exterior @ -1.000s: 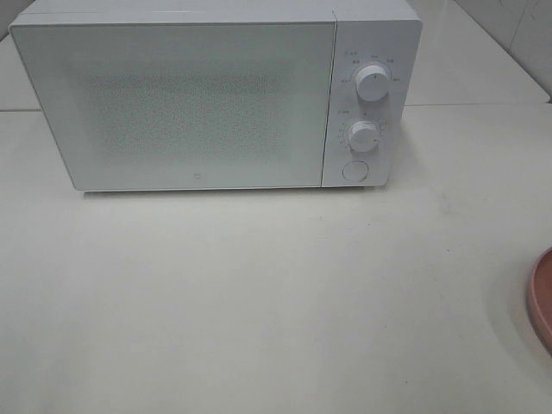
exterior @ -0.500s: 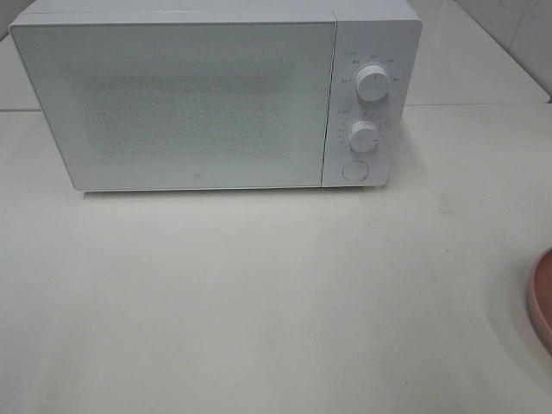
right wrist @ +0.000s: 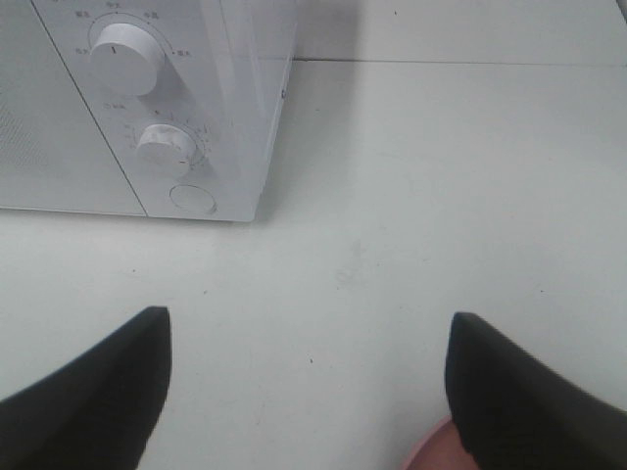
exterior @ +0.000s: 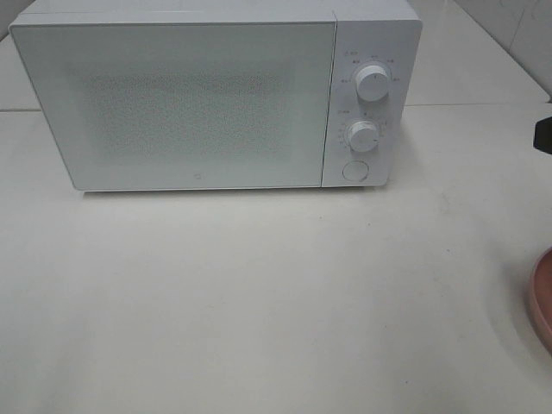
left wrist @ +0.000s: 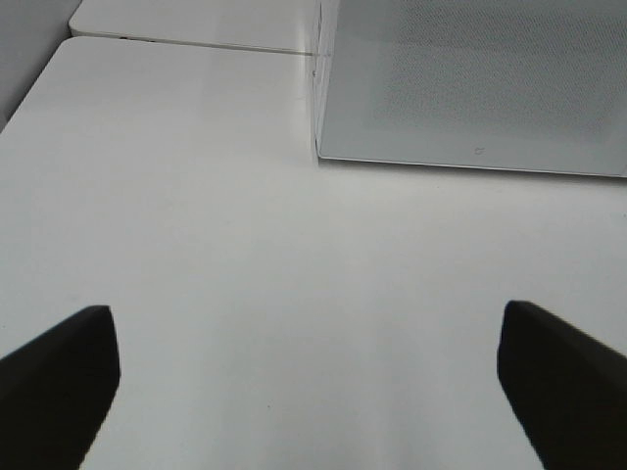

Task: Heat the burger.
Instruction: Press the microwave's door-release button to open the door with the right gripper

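The burger is out of view in every frame. A white microwave (exterior: 216,95) stands at the back of the table with its door shut; it also shows in the left wrist view (left wrist: 470,78) and the right wrist view (right wrist: 147,98). My left gripper (left wrist: 309,392) hangs open over bare table in front of the microwave's left corner, nothing between its fingers. My right gripper (right wrist: 309,392) is open too, over the table to the right of the microwave's knobs. A dark part of my right arm (exterior: 544,134) shows at the right edge.
Two round knobs (exterior: 372,83) and a round button (exterior: 354,171) sit on the microwave's right panel. The rim of a pink round plate (exterior: 542,297) shows at the table's right edge, and also below my right gripper (right wrist: 436,452). Tiled wall lies behind.
A dark part of my right arm has come into the exterior view at the right edge. The microwave and the plate have not moved.
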You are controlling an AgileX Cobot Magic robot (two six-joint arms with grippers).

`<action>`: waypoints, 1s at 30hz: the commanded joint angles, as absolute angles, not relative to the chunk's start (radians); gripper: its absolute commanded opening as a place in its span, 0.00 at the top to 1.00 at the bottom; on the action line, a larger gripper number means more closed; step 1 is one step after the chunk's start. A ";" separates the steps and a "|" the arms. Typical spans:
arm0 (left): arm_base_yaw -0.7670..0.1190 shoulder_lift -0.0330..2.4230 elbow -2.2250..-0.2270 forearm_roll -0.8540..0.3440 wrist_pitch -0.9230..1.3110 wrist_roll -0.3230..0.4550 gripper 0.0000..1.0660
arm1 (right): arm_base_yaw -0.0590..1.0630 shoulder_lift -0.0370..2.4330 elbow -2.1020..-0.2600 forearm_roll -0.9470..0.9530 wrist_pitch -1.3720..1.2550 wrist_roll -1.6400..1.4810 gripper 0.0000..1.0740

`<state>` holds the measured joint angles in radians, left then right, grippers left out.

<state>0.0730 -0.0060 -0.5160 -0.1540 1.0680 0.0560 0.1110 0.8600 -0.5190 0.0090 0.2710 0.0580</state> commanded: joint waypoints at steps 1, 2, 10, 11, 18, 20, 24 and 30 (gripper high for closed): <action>0.075 -0.023 -0.516 -0.159 1.070 0.054 0.08 | 0.108 0.876 -0.524 0.013 0.248 0.048 0.30; 0.075 -0.023 -0.516 -0.159 1.070 0.054 0.08 | 0.108 0.896 -0.524 0.014 0.224 0.054 0.30; 0.075 -0.023 -0.516 -0.159 1.070 0.054 0.08 | 0.108 0.986 -0.524 0.017 0.067 0.103 0.30; 0.075 -0.023 -0.516 -0.159 1.070 0.054 0.08 | 0.108 1.022 -0.524 0.015 0.012 0.115 0.30; 0.075 -0.023 -0.516 -0.159 1.070 0.054 0.08 | 0.108 1.113 -0.467 0.009 -0.215 0.116 0.30; 0.075 -0.023 -0.516 -0.159 1.070 0.054 0.08 | 0.108 1.128 -0.447 0.009 -0.278 0.116 0.30; 0.075 -0.023 -0.516 -0.159 1.070 0.054 0.08 | 0.124 1.188 -0.357 0.039 -0.558 0.068 0.30; 0.075 -0.023 -0.516 -0.159 1.070 0.054 0.08 | 0.245 1.272 -0.308 0.192 -0.748 -0.112 0.30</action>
<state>0.0730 -0.0060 -0.5160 -0.1540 1.0680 0.0560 0.1920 1.2370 -0.3200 0.1170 -0.6580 -0.0160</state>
